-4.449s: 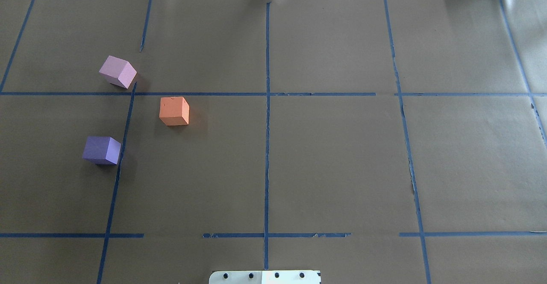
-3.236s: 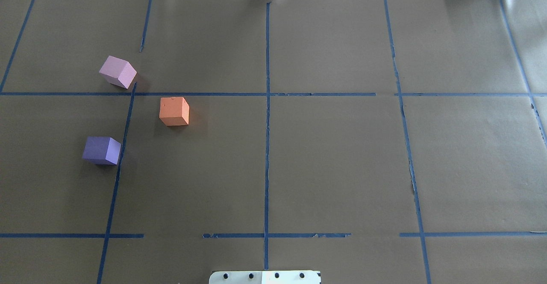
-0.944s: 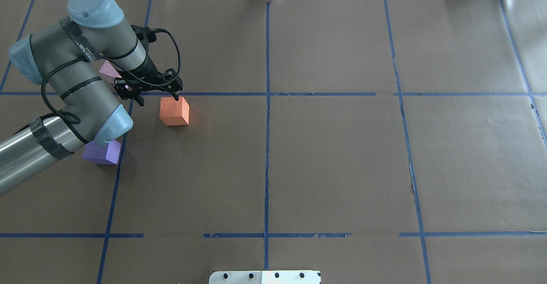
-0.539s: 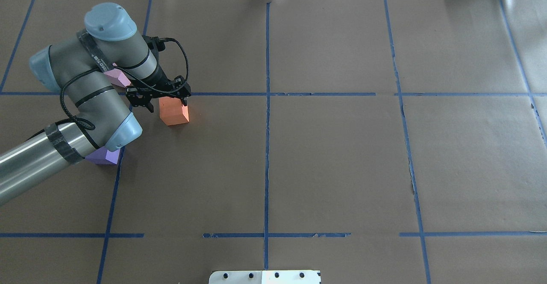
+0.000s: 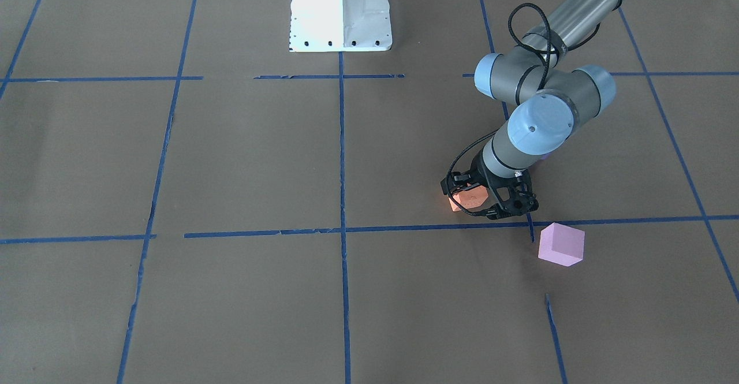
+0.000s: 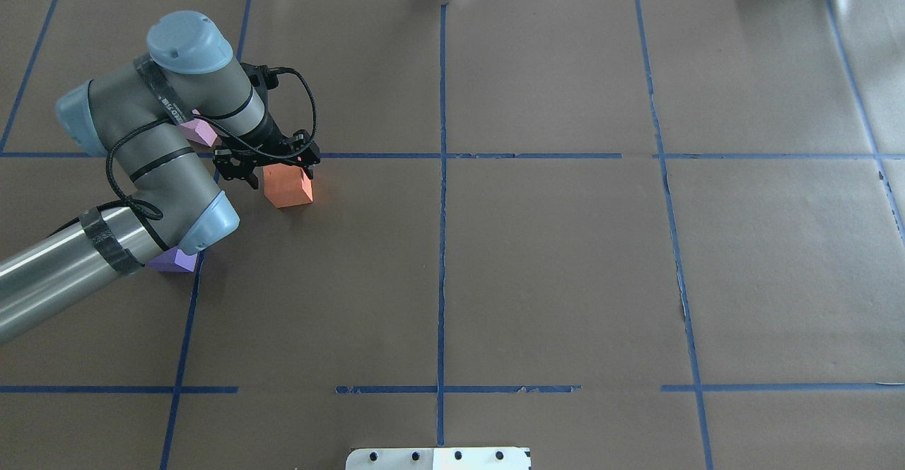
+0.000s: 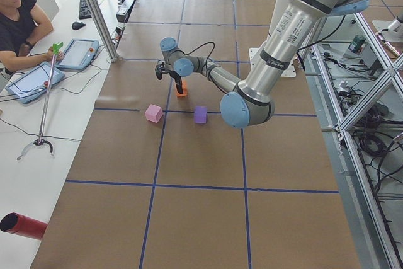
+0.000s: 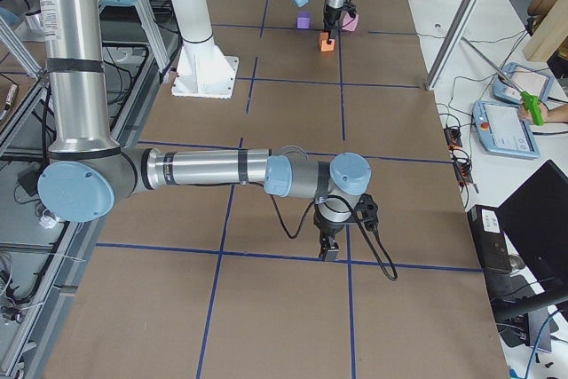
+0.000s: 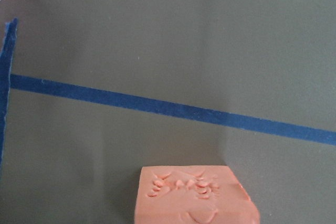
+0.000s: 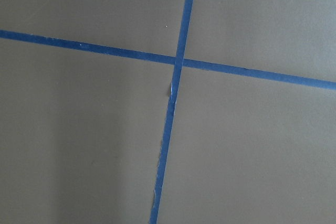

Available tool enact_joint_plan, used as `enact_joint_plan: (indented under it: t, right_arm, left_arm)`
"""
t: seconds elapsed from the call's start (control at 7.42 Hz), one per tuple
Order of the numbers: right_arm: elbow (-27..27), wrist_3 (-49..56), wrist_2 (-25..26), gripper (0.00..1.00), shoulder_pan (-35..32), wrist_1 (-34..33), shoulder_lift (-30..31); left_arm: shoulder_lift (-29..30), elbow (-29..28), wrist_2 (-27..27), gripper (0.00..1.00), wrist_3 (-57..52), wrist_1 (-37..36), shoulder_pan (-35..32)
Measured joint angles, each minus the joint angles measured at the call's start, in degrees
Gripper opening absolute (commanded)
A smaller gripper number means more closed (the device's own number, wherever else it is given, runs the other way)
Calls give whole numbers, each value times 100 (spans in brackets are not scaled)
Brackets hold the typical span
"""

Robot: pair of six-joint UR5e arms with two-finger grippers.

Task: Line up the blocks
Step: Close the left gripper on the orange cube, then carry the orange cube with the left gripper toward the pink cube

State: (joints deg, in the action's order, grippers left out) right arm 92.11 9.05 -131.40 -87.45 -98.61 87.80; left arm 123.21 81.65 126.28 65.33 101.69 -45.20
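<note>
Orange block (image 6: 288,193) unmoved; left hand (image 6: 281,177) lower now, fingers spread astride it; right hand (image 8: 329,250) state unclear

Finish, left arm (image 6: 152,173): silver-grey metal tubes, rounded pale blue-grey joint caps (image 6: 189,32). Several black bands (image 6: 106,242) wrapped round tubes; one near wrist carries white lettering, illegible. Thin black cable (image 6: 313,111) runs outside links, slack loops. On left end effector (image 6: 277,172): black, two slim fingers. Same finish on right arm (image 8: 204,169); right end effector (image 8: 329,250) dark, detail too small. Shared base pedestal (image 5: 340,8): white, dark screw holes (image 5: 330,43) along foot.
</note>
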Motion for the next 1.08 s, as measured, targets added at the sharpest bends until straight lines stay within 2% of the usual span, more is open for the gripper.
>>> enact_joint_plan:
  t: [0.13,0.27,0.54,0.81,1.08]
  right_arm:
    - [0,0,0,100,0,0,0]
    - [0,0,0,100,0,0,0]
    - [0,0,0,100,0,0,0]
    - [0,0,0,100,0,0,0]
    - [0,0,0,100,0,0,0]
  left_arm:
    - [-10,0,-4,39,3,33,18]
    - [-27,4,-6,25,1,66,35]
    - [-77,167,-1,11,-24,39,-88]
    - [-291,985,21,10,-261,-625,-431]
    - [-444,1915,20,10,-1314,-1818,-861]
